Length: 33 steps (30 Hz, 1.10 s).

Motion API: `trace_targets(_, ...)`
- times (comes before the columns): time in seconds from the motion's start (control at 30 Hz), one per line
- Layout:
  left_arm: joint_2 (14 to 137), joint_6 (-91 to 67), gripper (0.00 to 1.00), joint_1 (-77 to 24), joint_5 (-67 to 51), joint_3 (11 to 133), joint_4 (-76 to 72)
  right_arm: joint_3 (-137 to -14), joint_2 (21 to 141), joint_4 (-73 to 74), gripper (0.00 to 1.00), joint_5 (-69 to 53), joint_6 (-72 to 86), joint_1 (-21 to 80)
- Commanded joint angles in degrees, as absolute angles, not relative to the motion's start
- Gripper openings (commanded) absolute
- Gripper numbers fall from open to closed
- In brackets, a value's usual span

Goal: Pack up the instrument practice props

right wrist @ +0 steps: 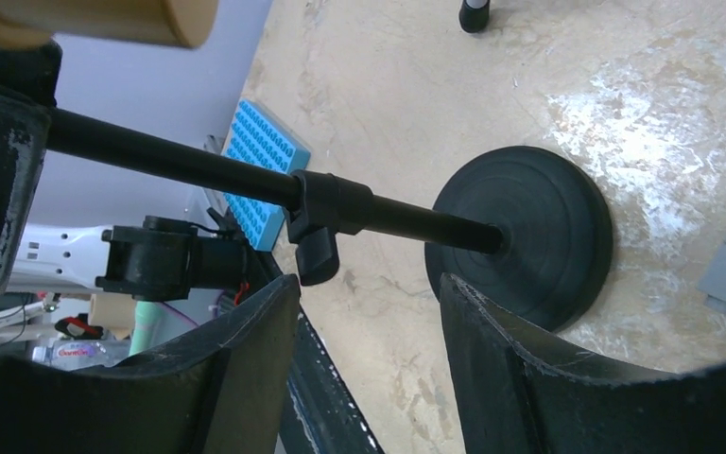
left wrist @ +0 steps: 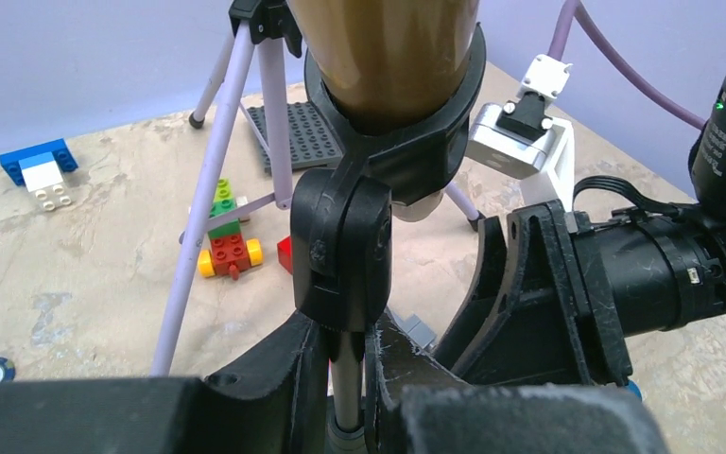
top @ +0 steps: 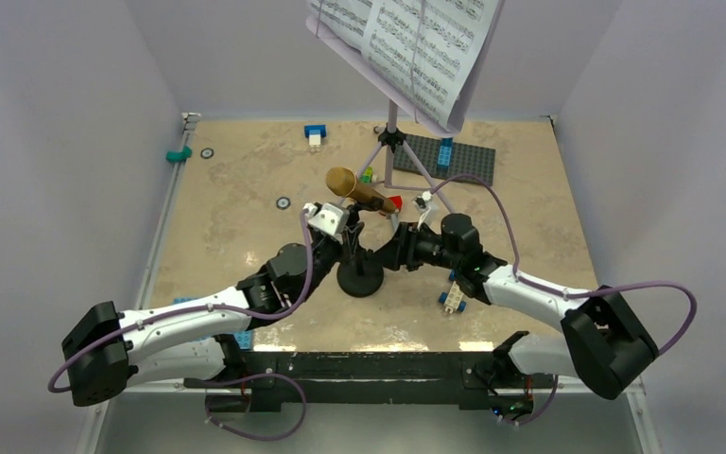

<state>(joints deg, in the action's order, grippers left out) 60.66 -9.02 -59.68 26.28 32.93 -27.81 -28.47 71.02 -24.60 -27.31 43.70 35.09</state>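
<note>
The gold microphone [top: 353, 187] sits in the clip of the small black mic stand [top: 360, 280], which stands upright on its round base near the table's middle. My left gripper [top: 351, 243] is shut on the stand's thin pole [left wrist: 345, 378] just below the clip joint. My right gripper [top: 385, 253] is open beside the stand from the right. In the right wrist view the pole [right wrist: 198, 165] and base [right wrist: 529, 236] lie just beyond its fingertips [right wrist: 246, 350], nothing between them. The lavender music stand [top: 391, 142] stands behind, with white sheet-music pages [top: 406, 43] on its desk.
A grey baseplate [top: 458, 156] lies behind the music stand's legs. Coloured bricks lie about: blue and white ones [top: 315, 134], a toy car [left wrist: 230, 253], a blue piece [top: 452, 300] by my right arm. A teal object [top: 180, 154] sits at the far left edge.
</note>
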Motion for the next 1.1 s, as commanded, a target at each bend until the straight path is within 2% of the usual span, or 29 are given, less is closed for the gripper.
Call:
trace_targets(0.0,62.4,-10.7,0.0,-61.9,31.1,34.6,-26.0,-31.5,73.0,-30.2,0.61,-29.0,44.8,36.0)
trace_targets(0.23,65.6,-9.1,0.0,-64.9,33.5,36.5,-25.5,-32.1,75.7,-34.7,0.6,-30.5,45.8,36.0)
trace_targets(0.63,66.3,-9.1,0.0,-65.0,34.5,36.4,-25.6,-31.3,74.4,-31.0,0.2,-30.2,38.5,36.0)
trace_targets(0.7,66.3,-9.5,0.0,-65.0,34.3,36.1,-25.6,-31.6,74.2,-29.9,0.1,-30.0,36.1,36.0)
trace_targets(0.73,66.3,-9.6,0.0,-65.0,34.3,35.9,-25.5,-31.7,74.1,-29.8,0.02,-29.9,34.8,36.0)
trace_targets(0.93,65.8,-10.9,0.0,-65.0,34.1,35.1,-24.4,-31.5,72.1,-27.1,0.0,-25.1,26.8,36.7)
trace_targets(1.07,65.8,-11.5,0.0,-65.0,34.2,35.2,-23.0,-28.1,67.0,-27.1,0.0,-13.3,17.9,40.3)
